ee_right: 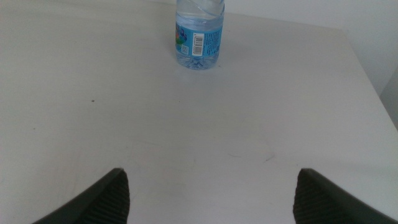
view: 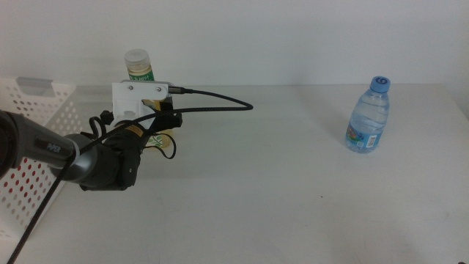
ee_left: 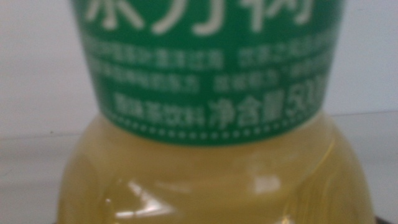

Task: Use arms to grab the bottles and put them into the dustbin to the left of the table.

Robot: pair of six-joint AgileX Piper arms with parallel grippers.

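The yellow-drink bottle (view: pixel 139 72) with pale cap and green-white label stands upright at the table's back left. My left gripper (view: pixel 158 133) reaches in from the left and is right at the bottle's lower body, mostly hidden behind its white housing (view: pixel 138 99). In the left wrist view the bottle (ee_left: pixel 211 174) fills the picture, very close. The small clear blue-capped water bottle (view: pixel 368 116) stands upright at the right and also shows in the right wrist view (ee_right: pixel 199 38). My right gripper (ee_right: pixel 211 174) is open and empty over bare table, well short of the water bottle. The red can is out of view.
The white perforated dustbin (view: pixel 35 128) stands at the table's left edge, beside my left arm. The white-grey table (view: pixel 278 183) stretches between the two bottles. A black cable (view: pixel 220 107) loops from the left wrist towards the middle.
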